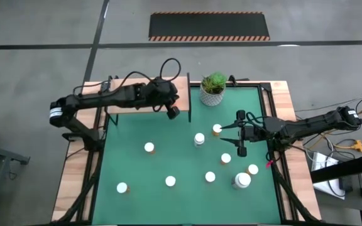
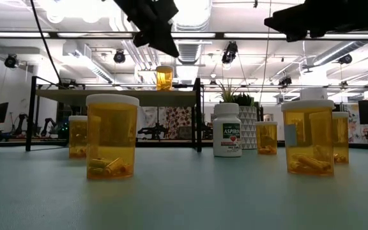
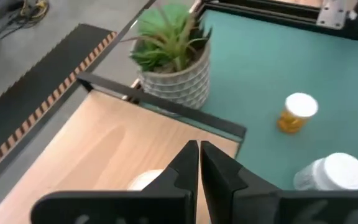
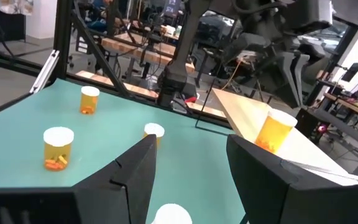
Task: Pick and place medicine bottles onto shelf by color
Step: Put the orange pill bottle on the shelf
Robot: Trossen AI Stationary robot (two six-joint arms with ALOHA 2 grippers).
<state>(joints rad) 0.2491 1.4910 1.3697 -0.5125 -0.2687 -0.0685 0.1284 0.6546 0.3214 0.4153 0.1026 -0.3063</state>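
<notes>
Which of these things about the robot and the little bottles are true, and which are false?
1. One orange bottle stands on the shelf. True.
2. The plant lies tipped over. False: it stands upright at the mat's far edge.
3. The left pincer is shut. True.
4. The right pincer grips a bottle. False: it is open and holds nothing.
5. The aspirin bottle is orange. False: it is white.
</notes>
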